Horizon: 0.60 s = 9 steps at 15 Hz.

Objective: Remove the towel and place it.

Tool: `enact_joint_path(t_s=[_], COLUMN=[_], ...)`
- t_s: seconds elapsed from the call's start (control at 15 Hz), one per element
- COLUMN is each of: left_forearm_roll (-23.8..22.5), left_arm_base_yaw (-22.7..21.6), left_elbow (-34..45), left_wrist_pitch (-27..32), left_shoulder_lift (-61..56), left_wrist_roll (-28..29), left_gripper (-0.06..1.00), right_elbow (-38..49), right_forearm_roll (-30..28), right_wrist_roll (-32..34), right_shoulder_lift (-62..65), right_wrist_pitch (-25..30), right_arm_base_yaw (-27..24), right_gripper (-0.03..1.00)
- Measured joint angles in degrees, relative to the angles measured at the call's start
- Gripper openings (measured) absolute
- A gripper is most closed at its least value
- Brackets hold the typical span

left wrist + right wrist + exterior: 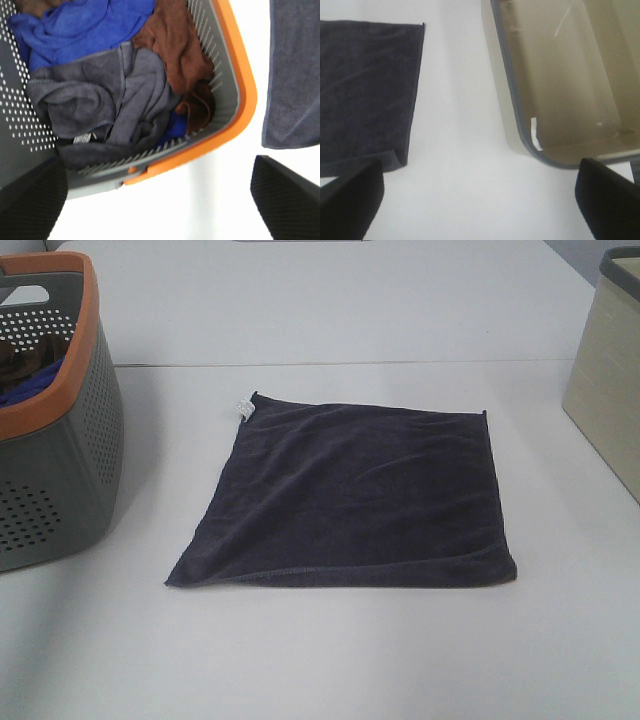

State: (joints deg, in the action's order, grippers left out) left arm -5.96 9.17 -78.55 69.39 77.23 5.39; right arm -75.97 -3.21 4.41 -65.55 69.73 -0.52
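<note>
One towel [350, 495] flat on the table [330, 660], one basket [60, 440], two tools [160, 192] [480, 197] both released, empty.

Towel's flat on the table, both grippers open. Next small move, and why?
Probably lower the right gripper onto the near edge of the square dark navy terry towel: it lies spread flat and unheld, beside the empty beige bin, and both grippers are open.

Bright even light, soft shadows, wrist views blurred.

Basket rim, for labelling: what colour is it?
Orange, on the grey perforated basket; the left wrist view shows it best.
</note>
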Motion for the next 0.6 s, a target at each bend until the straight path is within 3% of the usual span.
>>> enact_joint_path(t_s=[0.27,0.4,0.6], left_forearm_roll=[-4.7,-8.8,-11.4], left_arm_base_yaw=[0.0,0.0,0.0], left_elbow=[17.1,21.9,27.5], left_wrist_pitch=[-2.9,-3.9,-5.7], left_shoulder_lift=[-18.3,-26.0,-36.4], left_wrist_roll=[8.9,13.3,15.3], left_gripper=[0.93,0.93,0.93], right_elbow=[16.3,23.0,29.3], right_forearm_roll=[0.1,0.1,0.1], right_wrist_roll=[-1.3,-1.9,-4.4], right_shoulder_lift=[17.6,27.2,37.9], right_wrist_pitch=[0.1,0.2,0.2], right_arm_base_yaw=[0.0,0.0,0.0], right_gripper=[0.94,0.94,0.93])
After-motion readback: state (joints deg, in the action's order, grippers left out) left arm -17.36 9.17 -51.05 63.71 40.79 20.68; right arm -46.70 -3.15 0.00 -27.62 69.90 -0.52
